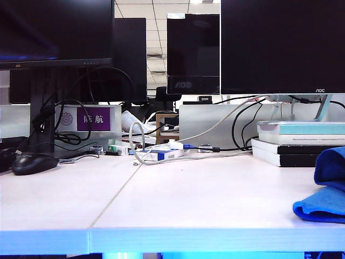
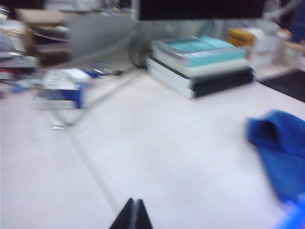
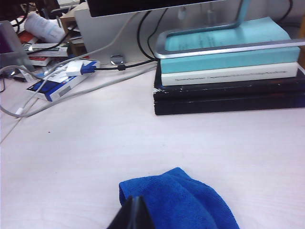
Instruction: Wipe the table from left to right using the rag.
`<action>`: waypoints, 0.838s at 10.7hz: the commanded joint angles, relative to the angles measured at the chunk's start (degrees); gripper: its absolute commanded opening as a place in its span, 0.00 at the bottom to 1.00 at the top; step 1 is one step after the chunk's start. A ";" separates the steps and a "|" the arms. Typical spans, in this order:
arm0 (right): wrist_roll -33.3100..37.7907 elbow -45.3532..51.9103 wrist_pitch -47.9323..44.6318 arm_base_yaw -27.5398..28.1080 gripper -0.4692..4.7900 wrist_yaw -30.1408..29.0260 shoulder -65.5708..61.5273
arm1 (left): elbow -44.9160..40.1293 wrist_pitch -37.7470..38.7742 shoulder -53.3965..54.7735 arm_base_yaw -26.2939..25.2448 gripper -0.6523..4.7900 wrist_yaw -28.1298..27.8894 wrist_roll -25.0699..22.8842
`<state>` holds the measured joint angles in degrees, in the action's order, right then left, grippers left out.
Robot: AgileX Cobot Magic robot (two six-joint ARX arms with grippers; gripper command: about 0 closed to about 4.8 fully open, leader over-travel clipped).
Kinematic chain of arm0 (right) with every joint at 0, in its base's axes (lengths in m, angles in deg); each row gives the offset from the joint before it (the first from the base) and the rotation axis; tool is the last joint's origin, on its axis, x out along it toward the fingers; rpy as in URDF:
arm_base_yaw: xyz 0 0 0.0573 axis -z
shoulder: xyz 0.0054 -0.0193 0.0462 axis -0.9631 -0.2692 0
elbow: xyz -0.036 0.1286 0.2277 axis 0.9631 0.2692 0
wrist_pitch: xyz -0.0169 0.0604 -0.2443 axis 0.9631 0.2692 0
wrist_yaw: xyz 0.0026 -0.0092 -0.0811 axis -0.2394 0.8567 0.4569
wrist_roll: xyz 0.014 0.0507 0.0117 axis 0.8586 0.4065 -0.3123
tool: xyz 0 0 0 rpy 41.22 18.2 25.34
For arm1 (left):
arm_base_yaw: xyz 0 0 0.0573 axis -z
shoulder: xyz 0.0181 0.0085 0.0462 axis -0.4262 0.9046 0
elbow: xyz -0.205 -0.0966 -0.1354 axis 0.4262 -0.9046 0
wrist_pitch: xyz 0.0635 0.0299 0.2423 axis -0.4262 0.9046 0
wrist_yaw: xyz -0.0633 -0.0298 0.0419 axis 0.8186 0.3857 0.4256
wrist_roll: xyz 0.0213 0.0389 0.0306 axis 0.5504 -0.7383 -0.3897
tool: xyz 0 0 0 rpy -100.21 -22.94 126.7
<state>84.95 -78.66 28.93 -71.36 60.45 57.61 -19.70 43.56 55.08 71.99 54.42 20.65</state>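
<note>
Exterior view: rag [image 1: 323, 202] sits at desk [image 1: 178, 199] right end; left claw [image 2: 135, 214] and right claw [image 3: 136, 212] closed, empty; I judge wiping finished

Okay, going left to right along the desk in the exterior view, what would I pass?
Black computer mouse → blue-and-white box tangled in grey cable → stack of books, teal on top → bright blue microfibre rag at the right edge.

The white table [image 1: 215, 199] is crossed by a thin seam. On it are laid the rag [image 1: 323, 202], a black mouse [image 1: 33, 163], stacked books [image 1: 299, 143] and cables [image 1: 161, 154].
</note>
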 commanded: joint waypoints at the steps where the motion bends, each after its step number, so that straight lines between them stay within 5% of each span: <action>1: 0.07 -0.11 -0.76 0.02 0.11 0.07 0.00 | -1.03 7.89 -10.64 -13.84 0.11 4.74 0.33; 5: 0.07 -0.11 -0.72 0.04 0.11 0.04 0.44 | -6.10 26.23 -24.17 -39.45 0.11 6.43 0.07; 9: 0.07 -0.11 -0.76 0.04 0.11 0.07 0.85 | -7.30 27.32 -24.17 -42.80 0.11 7.72 -6.36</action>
<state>84.95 -78.64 28.93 -71.34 60.43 58.37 -26.63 70.62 31.02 29.19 61.88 16.62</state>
